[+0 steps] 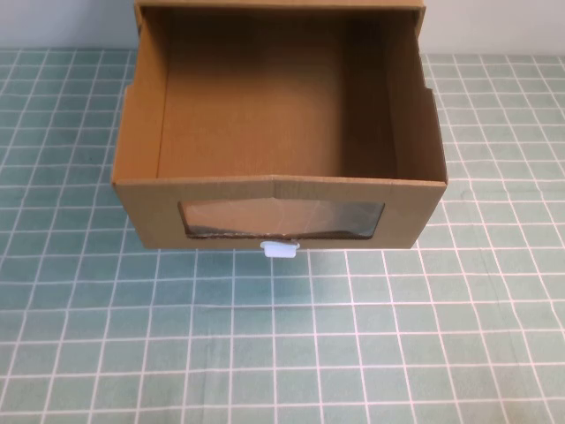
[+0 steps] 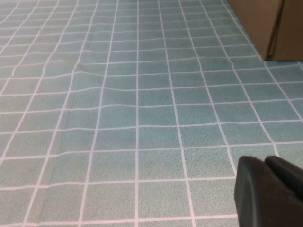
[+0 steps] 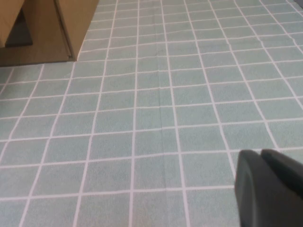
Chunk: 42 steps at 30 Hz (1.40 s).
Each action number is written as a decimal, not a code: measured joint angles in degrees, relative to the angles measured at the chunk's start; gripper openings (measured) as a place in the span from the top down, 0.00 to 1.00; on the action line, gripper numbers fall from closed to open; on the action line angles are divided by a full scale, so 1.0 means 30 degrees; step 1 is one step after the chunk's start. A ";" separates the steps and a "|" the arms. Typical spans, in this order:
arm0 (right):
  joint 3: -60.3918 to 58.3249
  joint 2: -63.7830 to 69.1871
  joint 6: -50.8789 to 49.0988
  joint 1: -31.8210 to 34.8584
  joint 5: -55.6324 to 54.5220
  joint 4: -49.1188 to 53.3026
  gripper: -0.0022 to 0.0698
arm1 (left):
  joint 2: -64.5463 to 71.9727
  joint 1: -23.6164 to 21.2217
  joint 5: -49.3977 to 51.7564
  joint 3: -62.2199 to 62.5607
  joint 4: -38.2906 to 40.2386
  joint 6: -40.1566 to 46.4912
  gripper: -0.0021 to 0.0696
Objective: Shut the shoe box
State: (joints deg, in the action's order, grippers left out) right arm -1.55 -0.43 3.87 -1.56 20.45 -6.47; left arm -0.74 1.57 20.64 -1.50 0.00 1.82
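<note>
Left hand (image 2: 270,189), right hand (image 3: 270,189) over tablecloth (image 1: 282,353), shoe box (image 1: 278,190) open

Teal checked tablecloth (image 1: 291,336) with white grid lines, faint creases running through it, pale wall (image 1: 62,22) behind, soft even light

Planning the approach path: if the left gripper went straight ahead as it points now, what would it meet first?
Probably bare checked tablecloth; the left gripper points past the shoe box, which sits off to one side. Depth is unclear.
</note>
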 joint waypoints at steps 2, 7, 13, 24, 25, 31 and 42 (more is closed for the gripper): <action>0.0000 0.0000 0.0000 0.0000 0.0000 0.0000 0.99 | 0.0000 0.0000 0.0000 0.0000 0.0000 0.0000 0.98; 0.0000 0.0000 0.0000 0.0000 0.0000 0.0000 0.99 | 0.0000 0.0000 0.0000 0.0000 0.0000 0.0000 0.98; 0.0000 0.0000 0.0000 0.0000 0.0000 0.0000 0.99 | 0.0000 0.0000 0.0000 0.0000 0.0000 0.0000 0.98; 0.0000 0.0000 0.0000 0.0000 0.0000 0.0000 0.99 | 0.0000 0.0000 0.0000 0.0000 0.0000 0.0000 0.98; 0.0000 0.0000 0.0000 0.0000 0.0000 0.0000 0.99 | 0.0000 0.0000 0.0000 0.0000 0.0000 0.0000 0.98; 0.0000 0.0000 0.0000 0.0000 0.0000 0.0000 0.99 | 0.0000 0.0000 0.0000 0.0000 0.0000 0.0000 0.98; 0.0000 0.0000 0.0000 0.0000 0.0000 0.0000 0.99 | 0.0000 0.0000 -0.0320 0.0000 0.0317 -0.0236 0.98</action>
State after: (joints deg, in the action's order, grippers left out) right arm -1.55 -0.43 3.87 -1.56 20.45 -6.47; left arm -0.74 1.57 19.68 -1.50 0.95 1.12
